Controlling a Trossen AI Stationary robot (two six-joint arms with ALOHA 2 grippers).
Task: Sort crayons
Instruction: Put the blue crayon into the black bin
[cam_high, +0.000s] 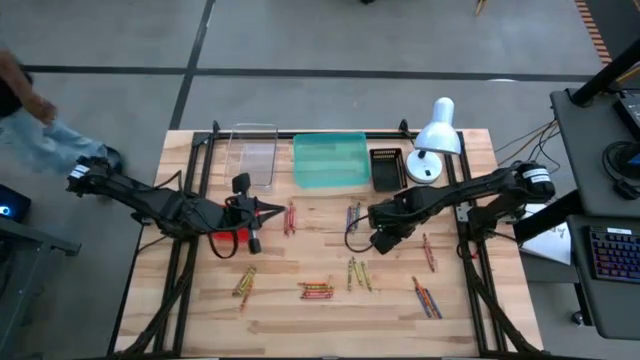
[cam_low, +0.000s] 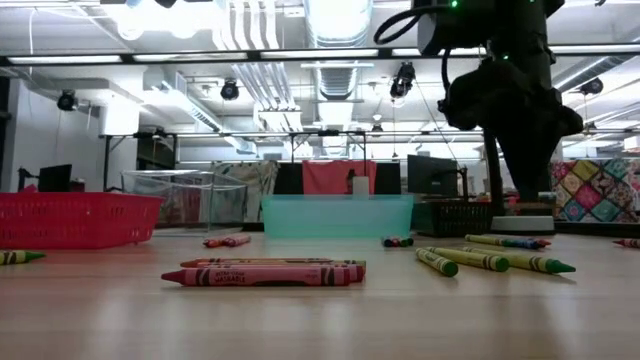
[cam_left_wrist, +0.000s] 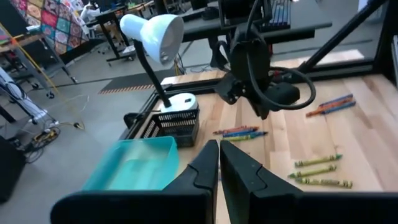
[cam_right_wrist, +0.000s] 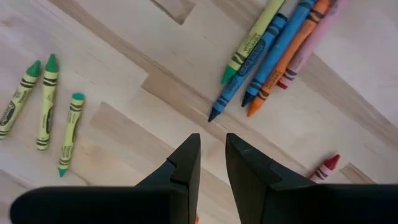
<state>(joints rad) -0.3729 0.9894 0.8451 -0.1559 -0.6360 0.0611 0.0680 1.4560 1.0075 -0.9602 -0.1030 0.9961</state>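
Note:
Crayons lie in small loose groups on the wooden table: a red group (cam_high: 290, 217), a blue-purple mixed group (cam_high: 353, 217) (cam_right_wrist: 273, 43), green ones (cam_high: 358, 274) (cam_right_wrist: 46, 106), a yellow group (cam_high: 244, 282) and a red-orange group (cam_high: 316, 291) (cam_low: 265, 273). My right gripper (cam_high: 378, 240) (cam_right_wrist: 211, 152) points down over bare wood beside the mixed group. Its fingers stand a narrow gap apart with nothing between them. My left gripper (cam_high: 272, 208) (cam_left_wrist: 219, 158) is shut and empty, raised above the table left of the red group.
Along the far edge stand a clear tray (cam_high: 255, 155), a teal tray (cam_high: 330, 160) (cam_left_wrist: 134, 162), a black basket (cam_high: 386, 168) and a white lamp (cam_high: 435, 140). A red mesh basket (cam_low: 75, 220) sits under my left arm. More crayons (cam_high: 428, 298) lie near right. A person (cam_high: 30, 130) stands beyond the left edge.

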